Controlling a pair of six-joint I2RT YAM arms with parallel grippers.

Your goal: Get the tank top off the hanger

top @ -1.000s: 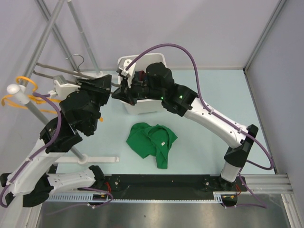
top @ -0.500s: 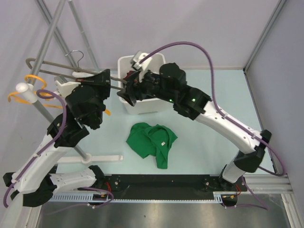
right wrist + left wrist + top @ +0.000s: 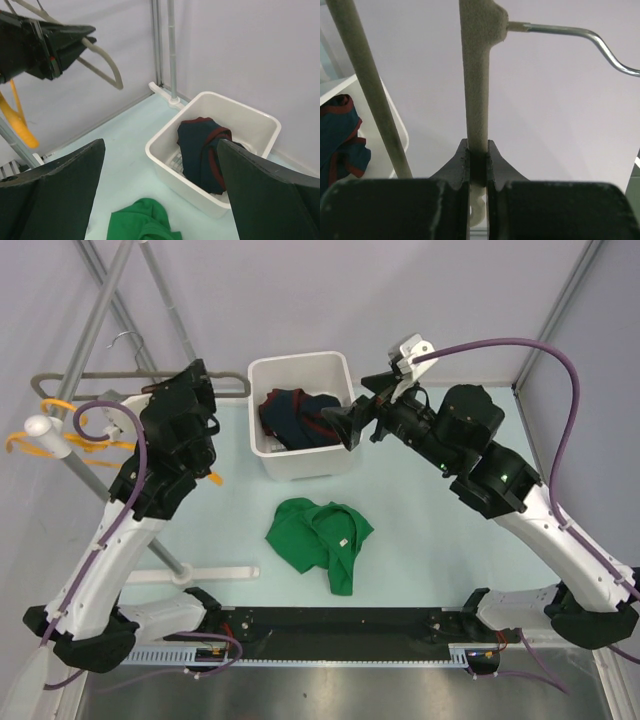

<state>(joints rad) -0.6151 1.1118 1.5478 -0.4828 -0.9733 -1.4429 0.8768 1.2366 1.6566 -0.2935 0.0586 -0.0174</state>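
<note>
Already bare, the hanger (image 3: 80,375) lies crosswise above the far-left corner, pinched by the left end effector (image 3: 478,161). The tank top (image 3: 318,540) lies crumpled on the bench towards the near edge. The spread, empty right end effector (image 3: 345,427) hovers nearer it.

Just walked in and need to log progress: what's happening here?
The left gripper is clamped on the bare grey-beige hanger, holding it in the air. The green tank top lies crumpled on the table, off the hanger. The right gripper hangs open by the white basket, holding nothing.
</note>
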